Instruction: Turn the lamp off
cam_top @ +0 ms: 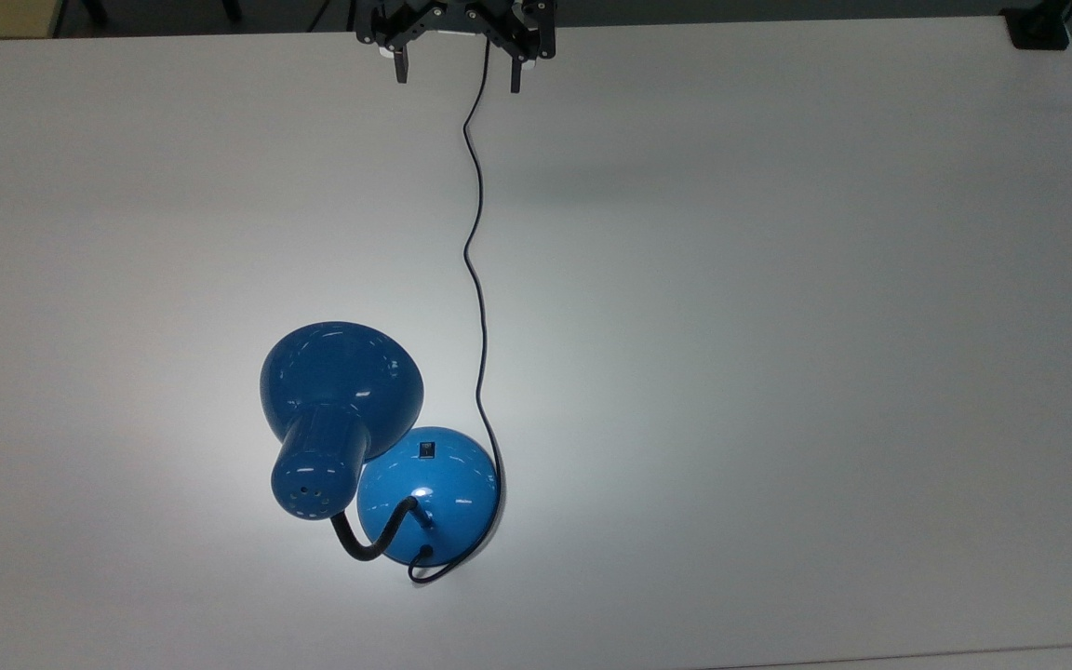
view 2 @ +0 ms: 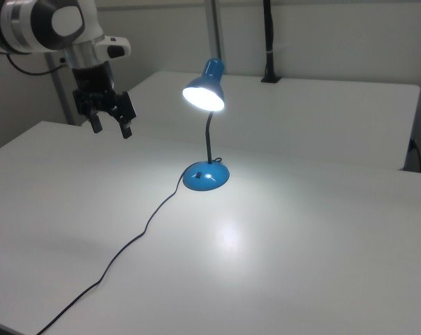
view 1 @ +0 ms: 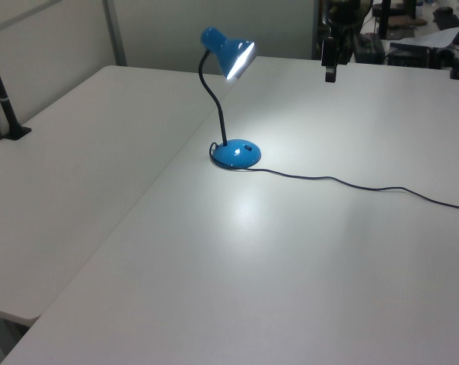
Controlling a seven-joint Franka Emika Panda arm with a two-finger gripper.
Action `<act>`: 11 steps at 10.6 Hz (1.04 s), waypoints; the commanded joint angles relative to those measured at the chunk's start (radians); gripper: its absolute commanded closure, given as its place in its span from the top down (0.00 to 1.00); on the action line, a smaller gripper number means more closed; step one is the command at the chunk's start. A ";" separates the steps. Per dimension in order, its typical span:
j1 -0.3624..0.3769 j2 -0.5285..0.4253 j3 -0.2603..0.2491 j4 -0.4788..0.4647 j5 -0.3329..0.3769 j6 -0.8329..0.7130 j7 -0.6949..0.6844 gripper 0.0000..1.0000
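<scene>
Lamp [view 2: 207, 132] glows bright, standing on the white table [view 2: 322, 244], its shade throwing a pool of light beside the blue base [cam_top: 427, 494]. Gripper [view 2: 111, 126] hovers well apart from it, fingers spread wide, holding nothing.

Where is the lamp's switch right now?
The switch sits on the lamp's blue base, on the side facing the top view's upper edge, just beside the shade.

Lamp [cam_top: 378, 447]: glossy blue, lit, upright on white table, lower centre-left of top view. Bell shade faces down, black gooseneck, domed base with small black switch [cam_top: 426, 450], thin black cord [cam_top: 475, 270] trailing toward frame top.
</scene>
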 commanded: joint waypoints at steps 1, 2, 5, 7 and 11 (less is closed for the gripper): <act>0.007 -0.005 -0.005 -0.004 0.012 -0.010 -0.004 1.00; 0.005 -0.005 -0.005 -0.004 0.011 -0.008 -0.005 1.00; 0.005 -0.002 -0.005 -0.003 0.011 -0.008 -0.005 1.00; 0.005 -0.002 -0.005 -0.003 0.011 -0.007 -0.006 1.00; 0.004 -0.003 -0.005 -0.003 0.016 -0.011 -0.043 0.34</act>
